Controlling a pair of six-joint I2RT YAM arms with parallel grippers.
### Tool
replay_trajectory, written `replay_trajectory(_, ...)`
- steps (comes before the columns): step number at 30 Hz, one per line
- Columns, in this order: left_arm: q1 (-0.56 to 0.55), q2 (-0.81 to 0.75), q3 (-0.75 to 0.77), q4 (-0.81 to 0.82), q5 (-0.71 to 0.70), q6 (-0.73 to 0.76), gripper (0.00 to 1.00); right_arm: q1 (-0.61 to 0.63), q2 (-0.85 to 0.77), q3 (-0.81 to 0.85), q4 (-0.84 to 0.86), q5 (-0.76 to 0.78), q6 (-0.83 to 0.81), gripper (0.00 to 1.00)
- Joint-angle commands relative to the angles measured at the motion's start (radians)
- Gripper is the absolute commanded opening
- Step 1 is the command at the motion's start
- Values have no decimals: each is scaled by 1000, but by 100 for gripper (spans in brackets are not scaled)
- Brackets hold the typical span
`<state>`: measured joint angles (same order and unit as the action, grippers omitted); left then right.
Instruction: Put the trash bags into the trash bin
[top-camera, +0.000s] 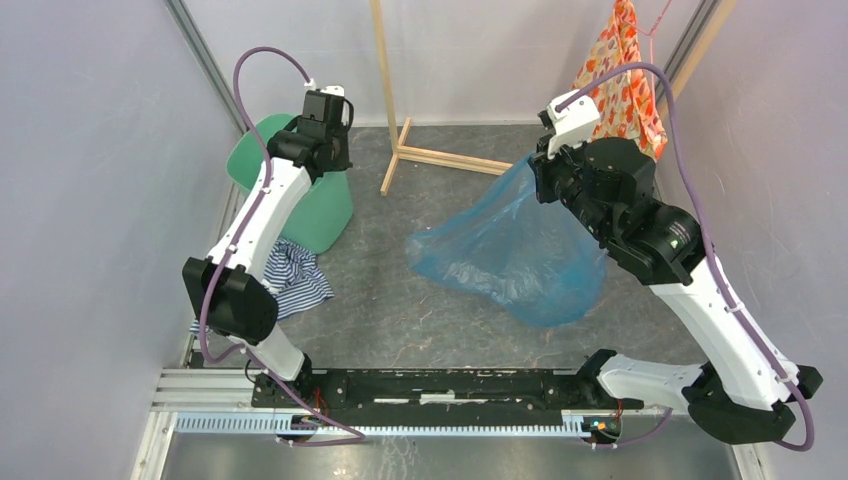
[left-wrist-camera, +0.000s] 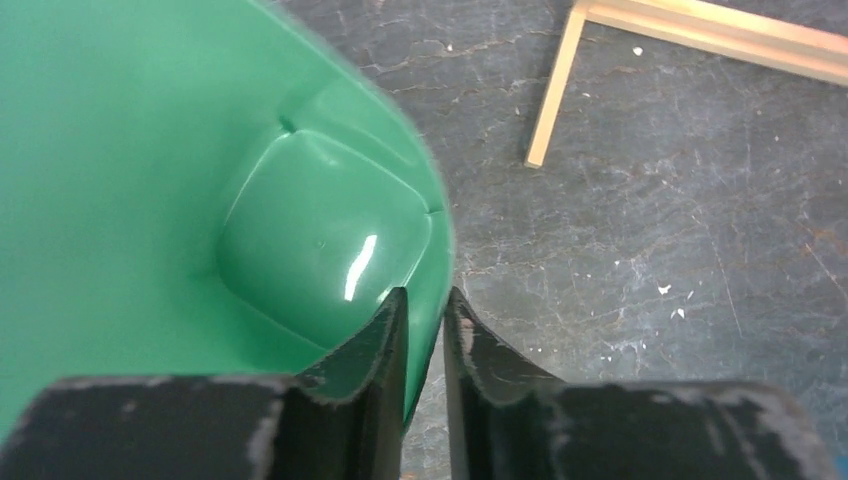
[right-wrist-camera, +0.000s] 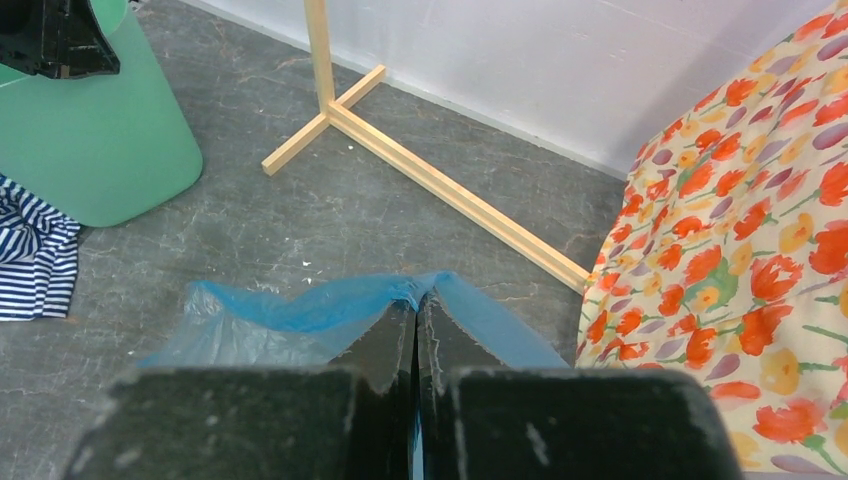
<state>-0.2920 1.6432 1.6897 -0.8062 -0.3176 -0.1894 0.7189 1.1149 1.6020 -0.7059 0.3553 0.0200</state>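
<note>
The mint-green trash bin stands at the far left, tilted. My left gripper straddles its rim, one finger inside the bin and one outside, closed on the wall. The light-blue trash bag lies crumpled on the floor in the middle and rises to my right gripper. In the right wrist view that gripper is shut on a bunched edge of the bag. The bin shows at the upper left of that view.
A blue-and-white striped cloth lies just in front of the bin. A wooden stand rises at the back centre, its foot bars on the floor. Orange floral fabric hangs at the back right. Walls close in on both sides.
</note>
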Motion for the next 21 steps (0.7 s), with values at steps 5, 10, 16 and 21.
replay_trajectory(5,-16,-47,39,6,132,38,2,0,14,66,15,15,-12,0)
replay_trajectory(10,-55,-108,44,-16,189,22,2,0,18,111,14,79,-11,0)
replay_trajectory(16,-151,-162,54,-47,208,-24,2,0,-11,136,68,197,-38,0)
replay_trajectory(21,-273,-180,56,-58,191,-75,2,0,-83,127,172,241,-51,0)
